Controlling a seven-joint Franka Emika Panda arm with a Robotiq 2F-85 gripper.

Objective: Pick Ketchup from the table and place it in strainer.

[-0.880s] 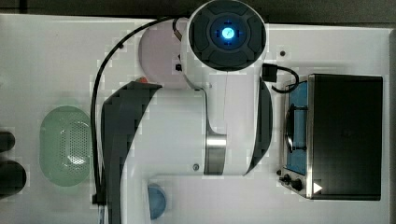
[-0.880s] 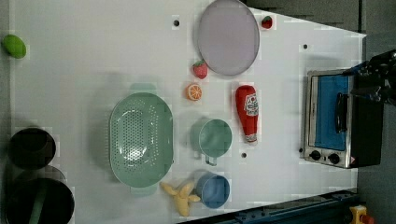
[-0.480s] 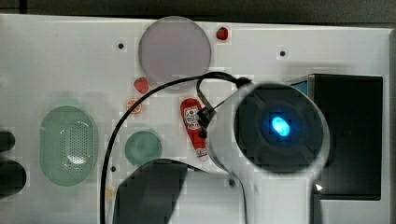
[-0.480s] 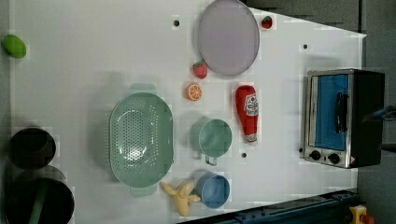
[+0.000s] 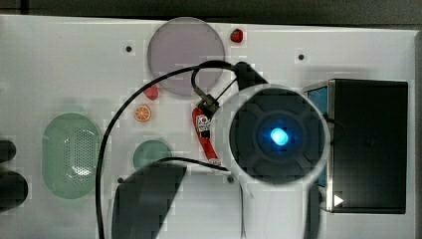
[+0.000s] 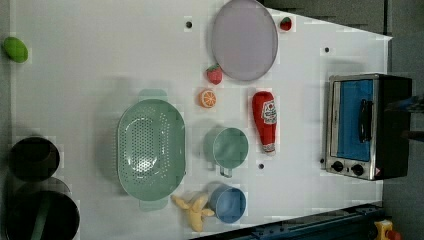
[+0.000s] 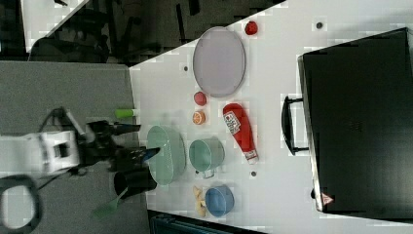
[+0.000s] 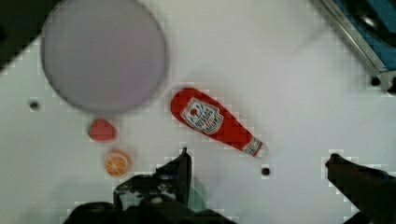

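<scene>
The ketchup bottle (image 6: 265, 121) lies flat on the white table (image 6: 100, 65), untouched, with its cap end pointing toward the left view's bottom and its white label near the broad end. In the left view it rests between a green cup (image 6: 229, 147) on its left and a toaster oven (image 6: 367, 126) on its right, apart from both, and below a round grey plate (image 6: 244, 39). The strainer (image 6: 150, 146), a pale green oval basket with a perforated bottom, stands further toward the left view's left, holding nothing, and is well apart from the bottle. An orange slice (image 6: 207, 98) and a strawberry (image 6: 214, 74) lie between the plate and the strainer; a second strawberry (image 6: 285, 23) lies beside the plate's far rim. A blue cup (image 6: 229, 204) and a banana (image 6: 192, 208) sit near the left view's lower edge, close to the strainer's handle. In the top view the arm (image 5: 276, 137) hangs above the table, covering part of the bottle (image 5: 204, 134); the strainer (image 5: 69, 155) shows at the top view's left. In the wrist view the gripper (image 8: 257, 170) is released, its two fingers (image 8: 183, 168) spread wide, with the bottle (image 8: 215, 122) lying diagonally on the table beyond their tips and nothing between them. In the right view the bottle (image 7: 239, 129) lies between the plate (image 7: 219, 61) and the oven (image 7: 360, 122).
</scene>
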